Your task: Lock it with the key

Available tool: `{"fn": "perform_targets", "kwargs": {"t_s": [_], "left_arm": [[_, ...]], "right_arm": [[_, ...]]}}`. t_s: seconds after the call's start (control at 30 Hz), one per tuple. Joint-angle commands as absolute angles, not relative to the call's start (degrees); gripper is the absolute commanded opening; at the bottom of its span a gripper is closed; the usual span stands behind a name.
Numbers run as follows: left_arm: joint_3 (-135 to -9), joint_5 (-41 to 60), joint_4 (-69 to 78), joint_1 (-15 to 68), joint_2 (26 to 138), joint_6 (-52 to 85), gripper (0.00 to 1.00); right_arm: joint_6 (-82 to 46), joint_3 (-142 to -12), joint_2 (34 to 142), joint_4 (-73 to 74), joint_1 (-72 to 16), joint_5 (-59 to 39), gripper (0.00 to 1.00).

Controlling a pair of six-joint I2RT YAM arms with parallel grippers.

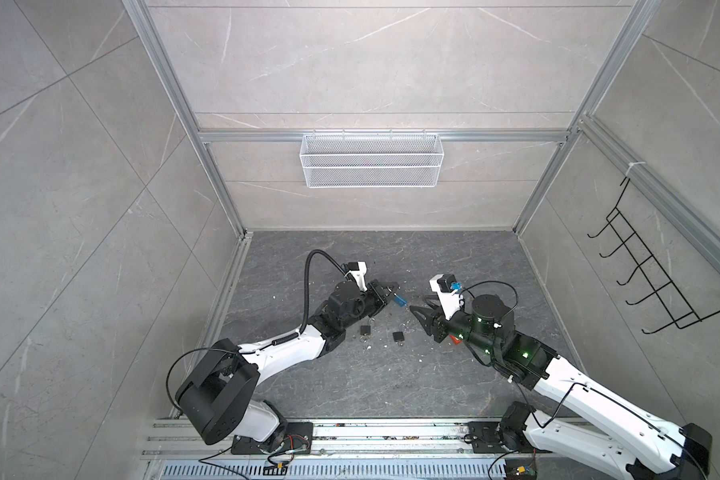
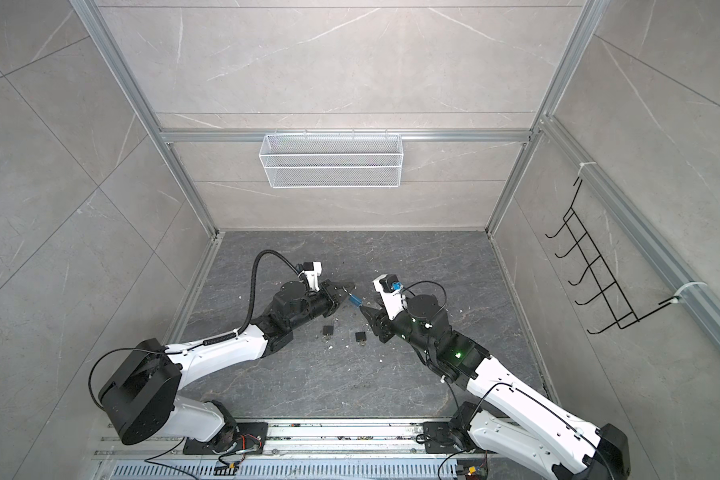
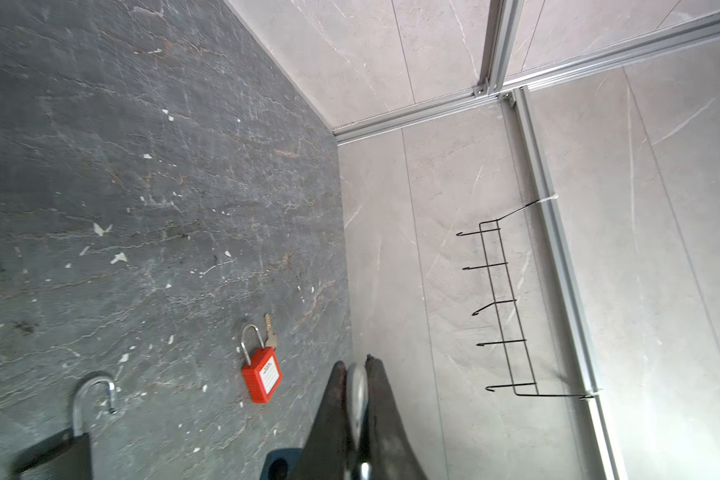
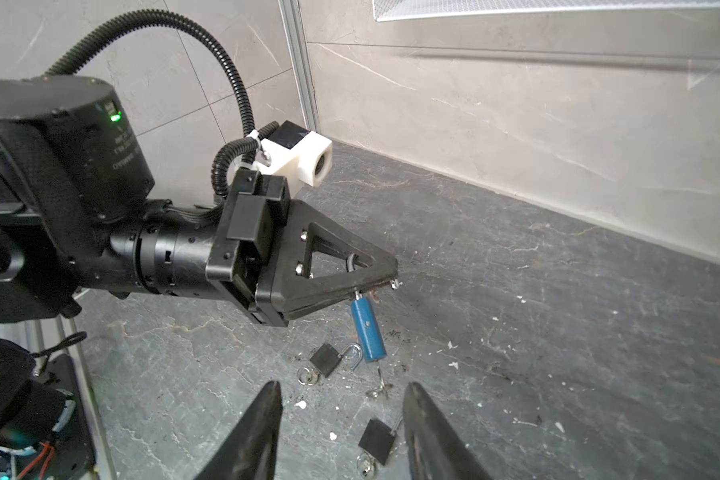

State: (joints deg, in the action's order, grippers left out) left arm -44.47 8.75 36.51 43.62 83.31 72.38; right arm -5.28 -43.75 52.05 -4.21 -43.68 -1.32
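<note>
My left gripper (image 4: 385, 286) pinches the blue padlock (image 4: 368, 328) by its shackle (image 4: 351, 262), presenting its seemingly inserted key (image 4: 380, 375) to my half-open right gripper (image 4: 342, 386).

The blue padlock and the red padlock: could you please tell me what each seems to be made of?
The blue padlock: body looks like metal under a smooth blue coating, though plastic is possible; even colour, soft sheen. The red padlock: body looks like glossy plastic, uniform bright red with a white label; its shackle looks like bare metal, silvery and shiny.

Red plastic padlock (image 3: 262, 380), shiny metal shackle (image 3: 250, 338)
</note>
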Motion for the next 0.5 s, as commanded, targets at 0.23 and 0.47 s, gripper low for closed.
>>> {"fn": "perform_targets", "kwargs": {"t_s": [0.23, 0.47], "left_arm": [[-47.89, 13.33, 50.42, 43.33, 85.19, 80.37, 0.0], [-48.19, 15.9, 54.3, 43.16, 86.89, 81.74, 0.0]], "right_arm": [[2.51, -40.64, 56.84, 7.96, -43.51, 0.69, 0.46], [2.26, -42.05, 60.59, 8.78, -43.25, 3.02, 0.38]]}}
